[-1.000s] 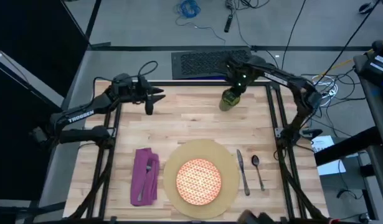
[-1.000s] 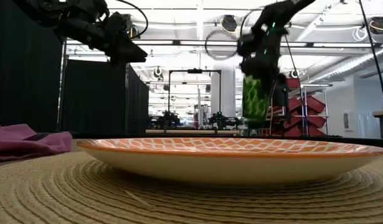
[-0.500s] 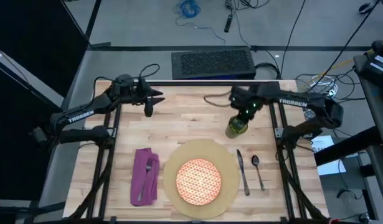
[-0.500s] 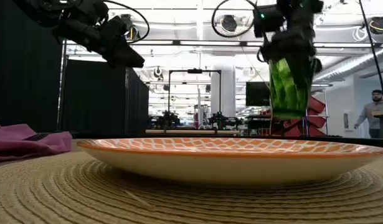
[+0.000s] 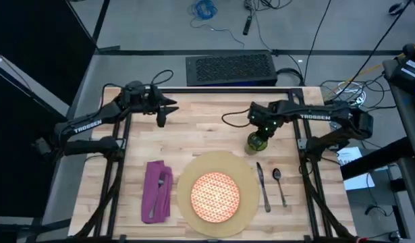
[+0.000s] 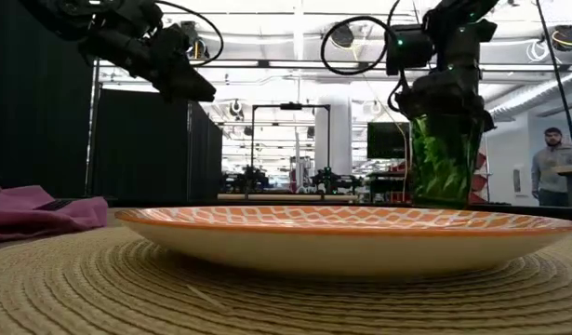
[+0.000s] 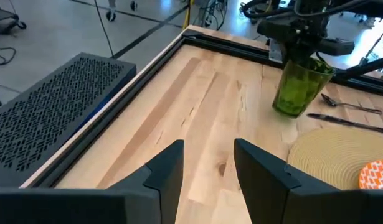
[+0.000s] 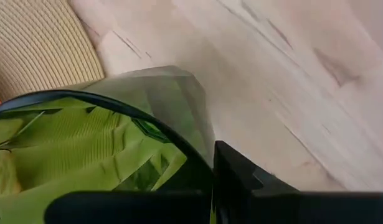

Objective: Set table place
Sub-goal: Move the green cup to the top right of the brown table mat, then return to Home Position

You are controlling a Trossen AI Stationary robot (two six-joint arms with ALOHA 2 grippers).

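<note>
My right gripper [image 5: 263,128]: clamped on the rim of the green cup [image 5: 256,142], which I hold upright from above.
Green cup: over the right half of the table [image 5: 200,121], just beyond the far right rim of the tan mat [image 5: 244,175]; I cannot tell whether its base touches the wood.
Knife [image 5: 262,186]: lies on the table just right of the mat, its tip near the cup.
Spoon [image 5: 279,184]: lies right of the knife, toward the table's right edge.
Plate [image 5: 215,196]: orange-and-white, centred on the mat by the near edge.
Napkin [image 5: 157,190]: purple, left of the mat, with a fork [image 5: 159,189] lying on it.
My left gripper [image 5: 164,109]: fingers apart and empty, raised near the far left corner of the table.
</note>
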